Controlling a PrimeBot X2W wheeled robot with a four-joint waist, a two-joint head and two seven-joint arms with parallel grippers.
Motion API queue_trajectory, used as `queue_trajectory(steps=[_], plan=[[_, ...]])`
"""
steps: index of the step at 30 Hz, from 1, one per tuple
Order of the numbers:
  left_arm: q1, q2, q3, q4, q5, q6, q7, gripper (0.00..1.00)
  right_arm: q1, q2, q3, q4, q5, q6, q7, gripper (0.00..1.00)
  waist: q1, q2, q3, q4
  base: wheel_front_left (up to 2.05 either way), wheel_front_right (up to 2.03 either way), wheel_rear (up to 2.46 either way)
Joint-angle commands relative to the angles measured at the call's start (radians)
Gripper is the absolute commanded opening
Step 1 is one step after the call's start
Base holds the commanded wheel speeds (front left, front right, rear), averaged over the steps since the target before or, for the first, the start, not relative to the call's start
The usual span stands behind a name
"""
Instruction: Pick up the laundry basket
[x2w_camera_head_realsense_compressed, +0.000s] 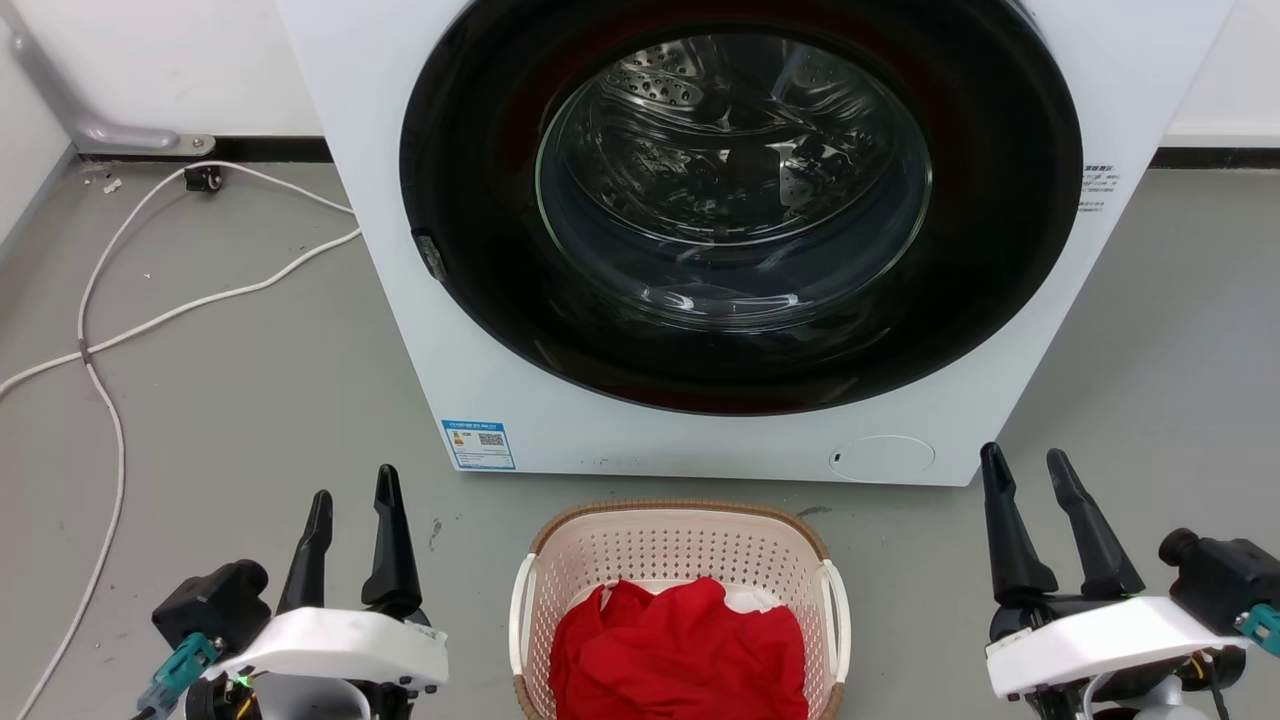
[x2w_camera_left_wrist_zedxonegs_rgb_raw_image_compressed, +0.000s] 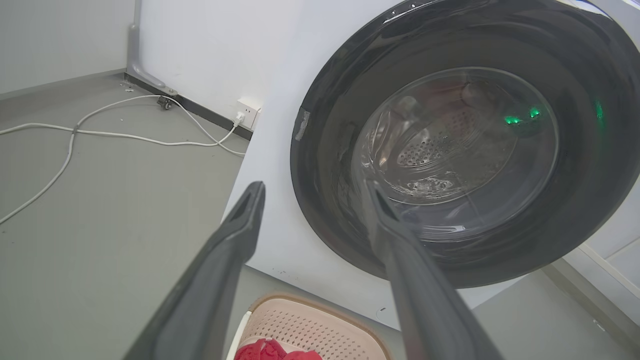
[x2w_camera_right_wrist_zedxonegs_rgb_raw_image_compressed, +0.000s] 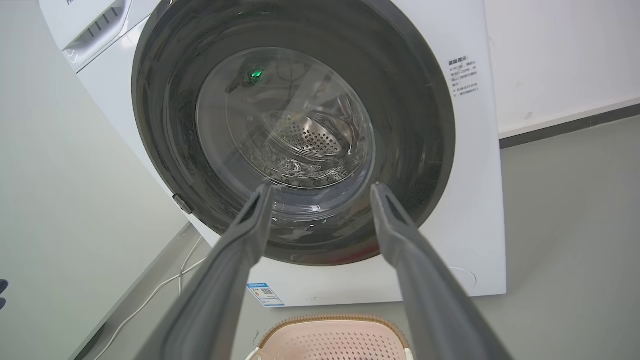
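The laundry basket (x2w_camera_head_realsense_compressed: 680, 545) is pale pink-beige with perforated walls, a brown woven rim and white side handles. It stands on the floor at the bottom centre of the head view, just before the washing machine, with red cloth (x2w_camera_head_realsense_compressed: 675, 650) inside. Its far rim also shows in the left wrist view (x2w_camera_left_wrist_zedxonegs_rgb_raw_image_compressed: 320, 320) and the right wrist view (x2w_camera_right_wrist_zedxonegs_rgb_raw_image_compressed: 332, 337). My left gripper (x2w_camera_head_realsense_compressed: 352, 482) is open to the basket's left, apart from it. My right gripper (x2w_camera_head_realsense_compressed: 1025, 456) is open to its right, also apart. Both hold nothing.
A white front-loading washing machine (x2w_camera_head_realsense_compressed: 520, 400) with a dark round door (x2w_camera_head_realsense_compressed: 735, 200) stands right behind the basket. White cables (x2w_camera_head_realsense_compressed: 110, 330) trail over the grey floor at the left. Bare floor lies on both sides of the basket.
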Motion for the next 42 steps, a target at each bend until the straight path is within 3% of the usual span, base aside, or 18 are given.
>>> queue_trajectory(steps=[1,24,42], plan=[[0.002,0.004,-0.003,-0.016,0.022,0.003,-0.010,1.00,0.004,-0.003,0.002,-0.016,-0.024,0.000,-0.006,1.00,0.0000,0.0000,0.000,0.000,0.00,0.00,0.00],[0.032,0.001,-0.016,-0.021,0.250,0.032,-0.064,1.00,0.031,-0.003,0.001,0.003,-0.295,0.000,-0.062,1.00,0.0000,0.0000,0.006,-0.002,0.00,0.00,0.00],[0.053,-0.001,-0.026,-0.017,0.394,0.034,-0.101,1.00,0.043,-0.003,-0.008,0.024,-0.427,0.000,-0.101,1.00,0.0000,0.0000,0.006,-0.005,0.00,0.00,0.00]])
